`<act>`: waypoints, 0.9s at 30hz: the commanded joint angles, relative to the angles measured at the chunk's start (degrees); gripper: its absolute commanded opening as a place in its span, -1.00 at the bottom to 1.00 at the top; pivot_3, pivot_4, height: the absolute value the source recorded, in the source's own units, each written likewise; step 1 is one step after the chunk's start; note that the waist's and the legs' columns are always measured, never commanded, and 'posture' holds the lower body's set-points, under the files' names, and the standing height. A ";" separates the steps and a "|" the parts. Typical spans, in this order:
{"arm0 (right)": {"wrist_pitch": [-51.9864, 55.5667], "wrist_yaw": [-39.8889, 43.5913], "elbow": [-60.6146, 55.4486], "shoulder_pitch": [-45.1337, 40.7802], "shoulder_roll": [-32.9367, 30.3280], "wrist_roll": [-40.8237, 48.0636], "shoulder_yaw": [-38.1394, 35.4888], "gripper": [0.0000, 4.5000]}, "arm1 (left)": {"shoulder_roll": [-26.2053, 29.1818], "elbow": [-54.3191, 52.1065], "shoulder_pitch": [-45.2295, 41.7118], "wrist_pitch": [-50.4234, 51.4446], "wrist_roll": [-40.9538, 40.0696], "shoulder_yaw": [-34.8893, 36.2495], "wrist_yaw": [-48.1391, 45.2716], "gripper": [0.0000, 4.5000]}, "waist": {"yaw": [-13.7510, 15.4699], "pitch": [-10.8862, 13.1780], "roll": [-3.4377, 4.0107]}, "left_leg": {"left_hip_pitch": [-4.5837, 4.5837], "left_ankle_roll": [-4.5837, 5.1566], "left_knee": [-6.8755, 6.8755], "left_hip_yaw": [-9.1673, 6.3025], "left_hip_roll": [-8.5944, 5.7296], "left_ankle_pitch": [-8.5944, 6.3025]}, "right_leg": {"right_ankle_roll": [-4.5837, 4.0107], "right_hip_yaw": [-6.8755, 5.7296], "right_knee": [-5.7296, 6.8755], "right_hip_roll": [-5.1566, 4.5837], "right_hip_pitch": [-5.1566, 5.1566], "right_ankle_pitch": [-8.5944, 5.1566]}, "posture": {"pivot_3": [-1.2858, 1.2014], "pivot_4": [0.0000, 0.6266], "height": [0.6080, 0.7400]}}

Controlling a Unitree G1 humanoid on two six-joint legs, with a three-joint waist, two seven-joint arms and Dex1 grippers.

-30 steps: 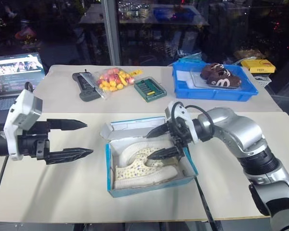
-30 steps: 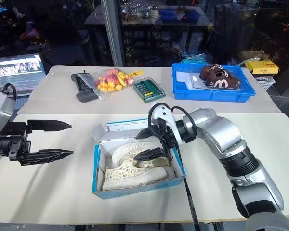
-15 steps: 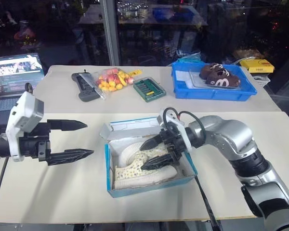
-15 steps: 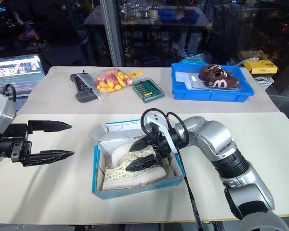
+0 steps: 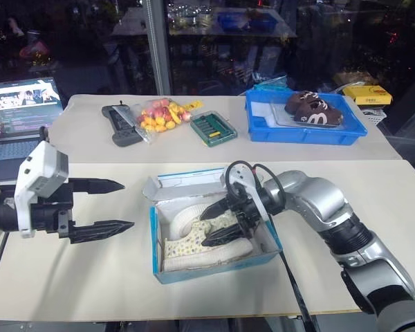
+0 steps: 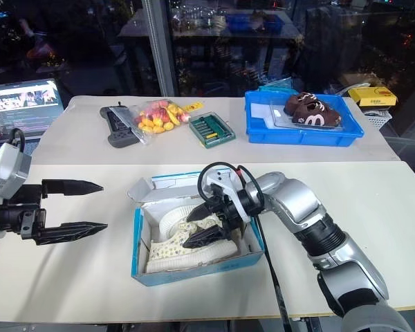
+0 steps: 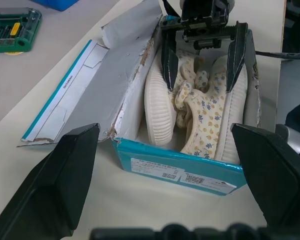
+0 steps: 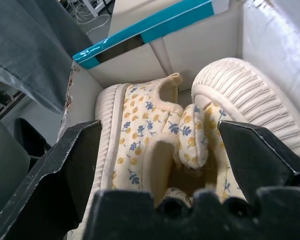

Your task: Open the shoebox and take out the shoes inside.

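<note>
Glossy blue cardboard shoebox (image 5: 214, 265) holds floral cloth shoes (image 5: 200, 238) with ribbed rubbery soles

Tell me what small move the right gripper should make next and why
Probably close the right gripper on the shoes. The shoebox is already open with its lid folded back, and the open fingers reach down inside it, straddling the shoes' uppers in the left wrist view. The left gripper hangs open off to the side, away from the box.
</note>
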 commanded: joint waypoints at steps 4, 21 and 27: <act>1.40 -0.33 1.30 0.41 1.13 -0.48 0.47 0.07 | -0.05 -1.07 -0.07 -1.62 0.66 1.87 0.29 1.00 | 0.11 0.00 0.00 | -0.03 0.00 0.00 0.00 0.00 0.00 | -0.02 0.00 0.00 0.00 -0.02 0.01 | 0.03 -0.52 1.00; 18.96 0.32 0.29 -5.60 4.16 20.24 -16.48 -0.99 | -0.58 -0.53 -0.43 -3.24 1.85 0.11 0.58 1.00 | 0.03 0.01 -0.01 | -0.13 -0.04 0.00 -0.03 0.00 0.03 | -0.07 0.00 0.06 0.00 -0.11 0.08 | 0.03 -0.52 1.00; 21.52 -1.31 3.77 -9.17 4.32 23.51 -21.20 -0.99 | -1.08 -0.63 -0.63 -3.87 1.97 -0.78 1.16 1.00 | 0.10 0.01 -0.01 | -0.14 -0.03 -0.06 -0.04 0.00 0.03 | -0.08 -0.04 -0.01 0.00 -0.10 0.07 | 0.03 -0.52 1.00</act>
